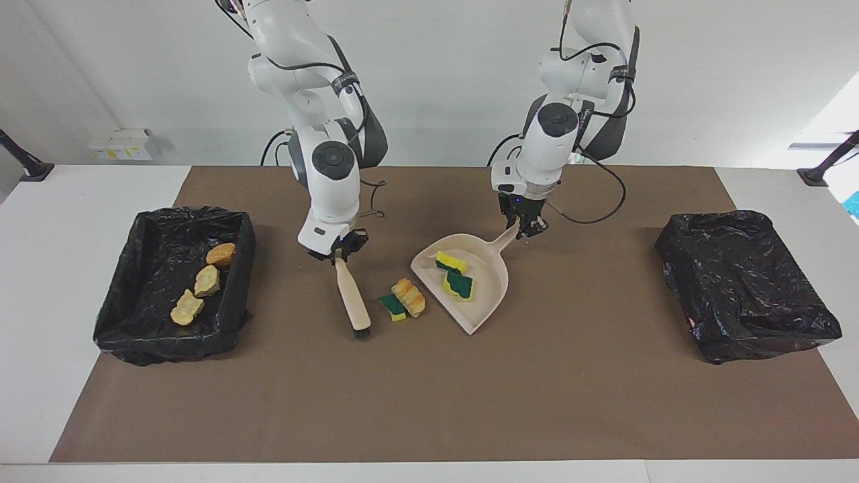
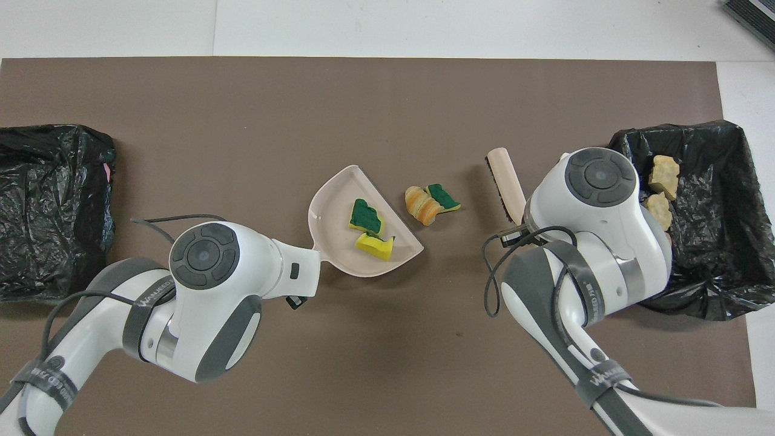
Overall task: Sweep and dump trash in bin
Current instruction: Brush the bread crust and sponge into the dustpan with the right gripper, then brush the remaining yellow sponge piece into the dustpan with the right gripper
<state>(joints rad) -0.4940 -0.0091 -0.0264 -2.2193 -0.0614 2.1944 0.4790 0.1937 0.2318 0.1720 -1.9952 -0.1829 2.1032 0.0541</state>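
The right gripper point(image 1: 340, 253) has its jaws clamped on the upper end of the beige brush point(image 1: 353, 302), which slants down from the jaws until its dark bristle end rests on the brown mat point(image 1: 429, 396) covering the desk point(image 1: 40, 322). Just past that bristle end, toward the left arm's side, two scraps of the trash lie touching on the mat: a green-and-yellow sponge piece point(image 1: 392, 306) and a tan-orange bread-like lump point(image 1: 409, 296), both apart from the brush and apart from the mouth of the dustpan point(image 1: 488, 295). The left gripper point(image 1: 525, 227) has its jaws closed on the tip of the dustpan's handle, and the pan spreads out below the jaws, lying on the mat with its open edge turned toward the two loose scraps. Inside the pan sit two more sponge pieces point(image 1: 457, 278) (one showing mostly yellow, the other mostly green), close together. Well off from the right jaws, at the right arm's end of the desk, an open black-lined bin point(image 1: 134, 322) holds three bread-like lumps point(image 1: 205, 280) in a row. A second black-lined bin point(image 1: 745, 288) sits at the left arm's end, well apart from the left jaws.
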